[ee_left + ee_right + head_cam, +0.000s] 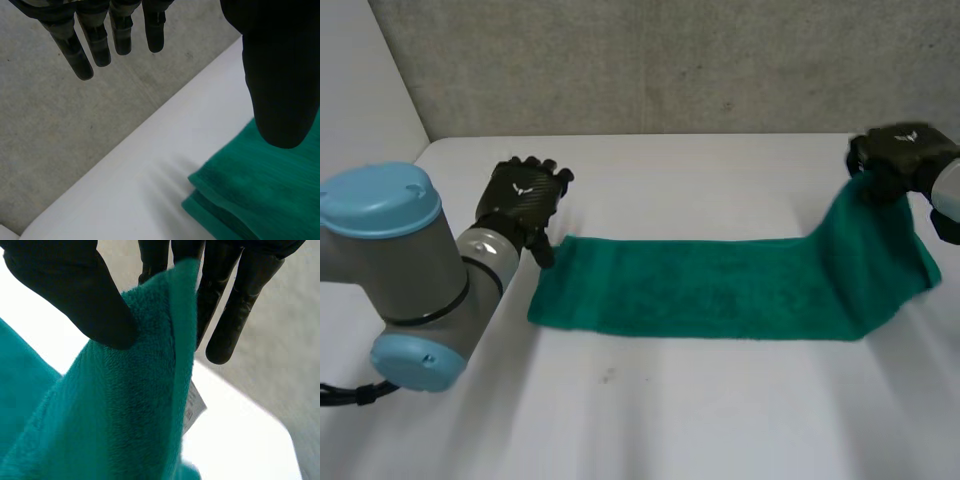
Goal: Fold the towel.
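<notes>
A green towel (720, 288) lies as a long folded strip across the white table (650, 410). Its right end is lifted off the table by my right hand (895, 155), which pinches the towel's edge (150, 390) between thumb (75, 295) and fingers (235, 305). A small white label (196, 407) hangs from that lifted edge. My left hand (525, 195) hovers at the towel's left end with straight fingers (90, 45), its thumb (282, 85) above the towel's corner (240, 195), holding nothing.
A grey wall (670, 60) runs behind the table's far edge. My left arm (400, 270) with its light-blue caps reaches over the table's left side. Bare table lies in front of the towel.
</notes>
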